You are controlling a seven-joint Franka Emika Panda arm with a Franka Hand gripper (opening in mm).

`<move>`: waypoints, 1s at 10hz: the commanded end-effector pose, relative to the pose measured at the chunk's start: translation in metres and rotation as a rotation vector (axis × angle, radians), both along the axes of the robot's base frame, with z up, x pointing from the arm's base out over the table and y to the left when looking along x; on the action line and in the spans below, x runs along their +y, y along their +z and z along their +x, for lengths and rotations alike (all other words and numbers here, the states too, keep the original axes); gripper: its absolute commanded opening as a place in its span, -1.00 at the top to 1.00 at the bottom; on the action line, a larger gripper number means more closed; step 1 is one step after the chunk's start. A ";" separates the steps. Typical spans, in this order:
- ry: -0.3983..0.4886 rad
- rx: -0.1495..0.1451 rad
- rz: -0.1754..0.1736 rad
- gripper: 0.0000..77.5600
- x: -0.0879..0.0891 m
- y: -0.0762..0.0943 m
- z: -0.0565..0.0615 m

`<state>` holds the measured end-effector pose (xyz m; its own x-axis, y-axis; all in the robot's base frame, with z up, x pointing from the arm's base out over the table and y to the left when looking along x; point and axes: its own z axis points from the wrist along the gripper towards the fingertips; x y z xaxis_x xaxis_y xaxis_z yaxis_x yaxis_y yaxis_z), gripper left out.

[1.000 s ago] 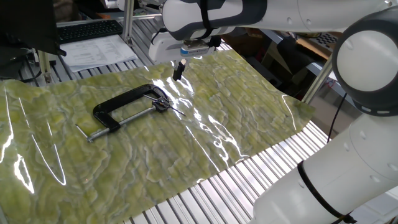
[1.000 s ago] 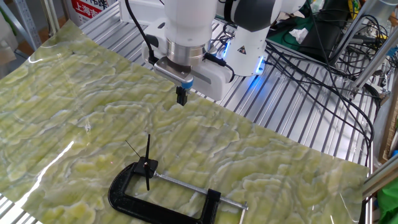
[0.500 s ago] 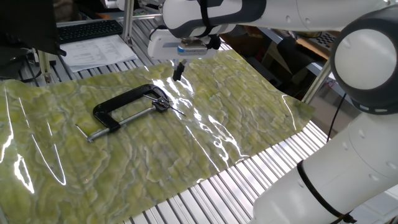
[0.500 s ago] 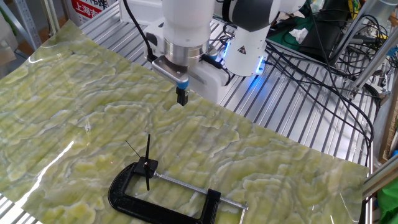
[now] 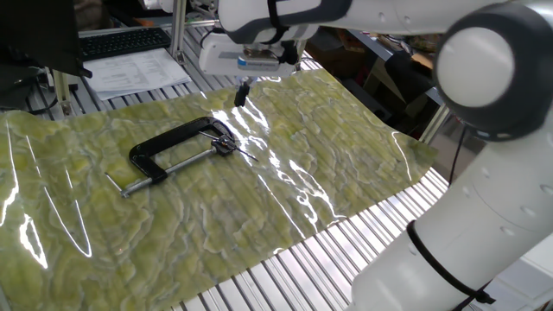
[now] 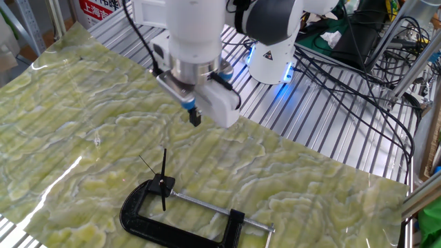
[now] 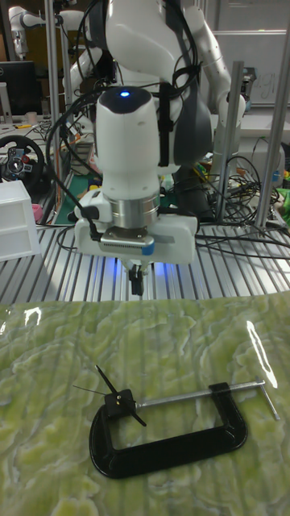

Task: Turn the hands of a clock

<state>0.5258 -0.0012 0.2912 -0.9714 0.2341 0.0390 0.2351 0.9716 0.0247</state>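
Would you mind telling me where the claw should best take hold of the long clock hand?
Probably near its free tip, from above: the long clock hand lies flat over the mat and pivots at the hub in the C-clamp.

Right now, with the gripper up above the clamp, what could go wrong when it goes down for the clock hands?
The clock hands are thin and splayed, so the closed-looking gripper could likely bend or miss them.

The hub sits in the jaw of the black C-clamp, which lies loose on the sheet; a sideways push might shift it.

The glossy green sheet is wrinkled and throws glare, which may hide the hands.
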 end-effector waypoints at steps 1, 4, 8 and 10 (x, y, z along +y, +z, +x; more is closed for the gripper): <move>-0.008 -0.001 0.001 1.00 -0.001 0.002 0.018; -0.026 -0.009 -0.011 1.00 -0.001 0.002 0.019; -0.055 -0.013 -0.040 1.00 -0.001 0.002 0.018; -0.052 -0.011 -0.058 1.00 -0.001 0.002 0.018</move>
<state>0.5436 -0.0023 0.2917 -0.9574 0.2883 0.0169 0.2879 0.9574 -0.0204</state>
